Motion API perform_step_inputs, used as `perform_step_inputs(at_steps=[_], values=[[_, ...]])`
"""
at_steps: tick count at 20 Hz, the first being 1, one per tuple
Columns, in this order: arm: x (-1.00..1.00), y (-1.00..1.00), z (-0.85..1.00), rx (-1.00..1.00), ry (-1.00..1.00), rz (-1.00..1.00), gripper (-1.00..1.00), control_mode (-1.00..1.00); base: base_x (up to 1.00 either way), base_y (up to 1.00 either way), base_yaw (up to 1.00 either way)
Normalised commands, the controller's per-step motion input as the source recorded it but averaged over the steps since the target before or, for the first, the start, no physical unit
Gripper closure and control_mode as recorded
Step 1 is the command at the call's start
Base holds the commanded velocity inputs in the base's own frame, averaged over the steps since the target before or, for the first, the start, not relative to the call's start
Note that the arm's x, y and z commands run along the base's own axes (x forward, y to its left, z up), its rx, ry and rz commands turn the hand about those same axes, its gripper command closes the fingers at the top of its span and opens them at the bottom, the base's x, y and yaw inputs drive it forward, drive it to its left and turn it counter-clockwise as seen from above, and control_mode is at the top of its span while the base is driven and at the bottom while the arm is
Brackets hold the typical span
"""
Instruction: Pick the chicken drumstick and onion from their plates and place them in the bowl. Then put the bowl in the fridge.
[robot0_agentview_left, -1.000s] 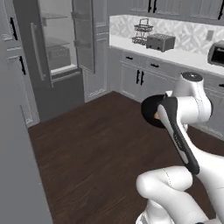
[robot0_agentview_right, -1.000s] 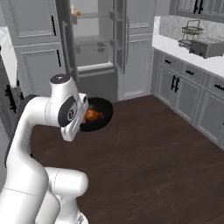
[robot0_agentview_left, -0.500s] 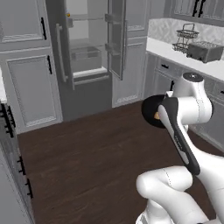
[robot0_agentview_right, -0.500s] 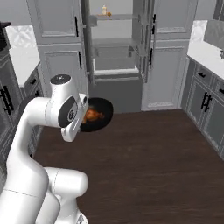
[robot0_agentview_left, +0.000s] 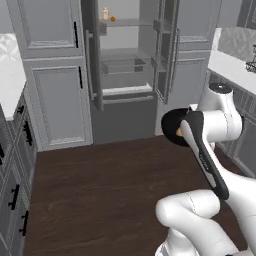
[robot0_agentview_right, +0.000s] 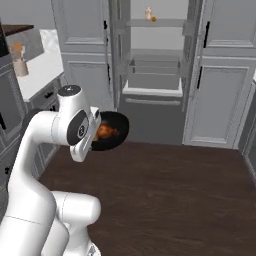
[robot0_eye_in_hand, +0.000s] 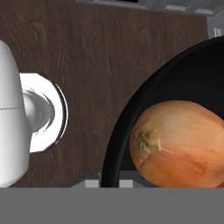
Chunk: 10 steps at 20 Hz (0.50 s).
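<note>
Hand (robot0_eye_in_hand: 109, 183) closed tight on the near rim of the bowl (robot0_eye_in_hand: 175, 74), as far as I can read it: in the hand view the black rim runs right down to where the fingertips sit at the bottom edge, though the tips themselves are mostly lost there. I've got the bowl carried in the air, out in front of the arm's upper joints and over the dark wood floor (robot0_agentview_left: 95, 195).

Inside the bowl the onion (robot0_eye_in_hand: 181, 138) lies against the wall nearest the hand, its dried root end turned toward the camera. From the right base view I can see the chicken drumstick (robot0_agentview_right: 106, 132) in the bowl too, orange-brown against the glossy black interior. In the left base view the bowl (robot0_agentview_left: 175, 127) shows as a black disc partly behind the forearm, with a small orange patch at its lower edge that I can't identify for certain.

Straight ahead stands the fridge (robot0_agentview_left: 127, 65), its doors swung open to either side, glass shelves and a drawer visible within. On its top shelf there's a small bottle (robot0_agentview_right: 148, 13) with a small orange item just beside it. Grey cabinets (robot0_agentview_left: 52, 95) flank the fridge, and a white bench (robot0_agentview_right: 42, 65) runs along the left in the right base view.
</note>
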Motion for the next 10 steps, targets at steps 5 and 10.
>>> perform_step_inputs(at_steps=[5,10], values=[[0.0,0.0,0.0,0.0,0.0,0.0,1.0,1.0,0.91,-0.58,0.37],[0.0,0.0,0.0,0.0,0.0,0.0,1.0,1.0,1.0,-0.26,0.23]])
